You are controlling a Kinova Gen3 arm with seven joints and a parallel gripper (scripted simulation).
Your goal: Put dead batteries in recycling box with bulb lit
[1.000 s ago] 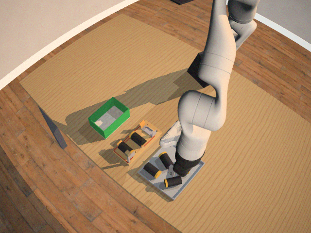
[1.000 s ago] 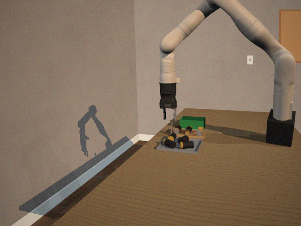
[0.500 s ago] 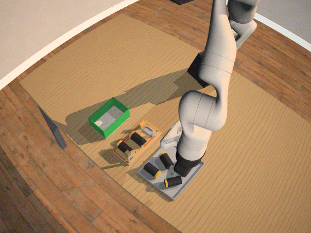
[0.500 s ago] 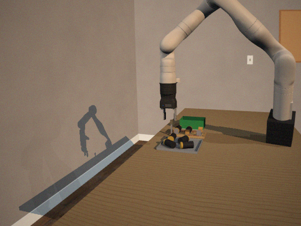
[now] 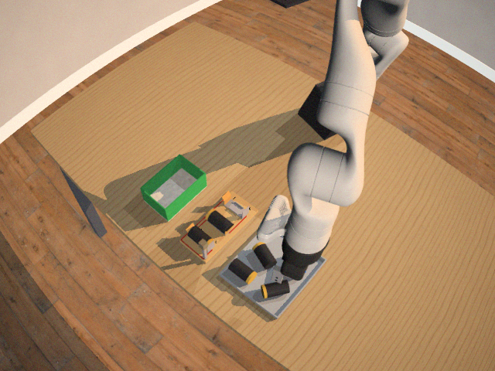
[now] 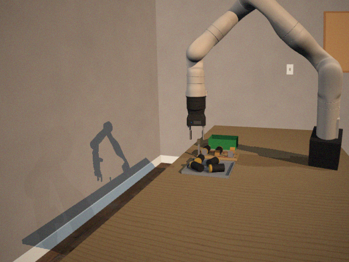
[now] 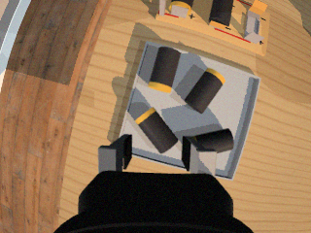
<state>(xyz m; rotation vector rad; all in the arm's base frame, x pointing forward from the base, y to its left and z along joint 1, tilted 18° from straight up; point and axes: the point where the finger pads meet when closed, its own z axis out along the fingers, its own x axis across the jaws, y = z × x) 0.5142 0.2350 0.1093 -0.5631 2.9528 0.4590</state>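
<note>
Three black, yellow-capped cylindrical batteries (image 5: 264, 255) show on the flat grey tray (image 5: 298, 296) from above. Exterior: the black two-finger gripper (image 6: 196, 136) hangs spread, empty. Wrist: a fourth battery (image 7: 214, 140); rigid, smooth, probably roll-prone, so grip mid-barrel.

Hard shadows, fisheye-curved edges

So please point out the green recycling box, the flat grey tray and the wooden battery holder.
green recycling box (image 5: 196, 187): top view, its right wall.
flat grey tray (image 5: 298, 295): top view, bare right corner.
wooden battery holder (image 5: 250, 217): top view, bare right end of its board.
</note>
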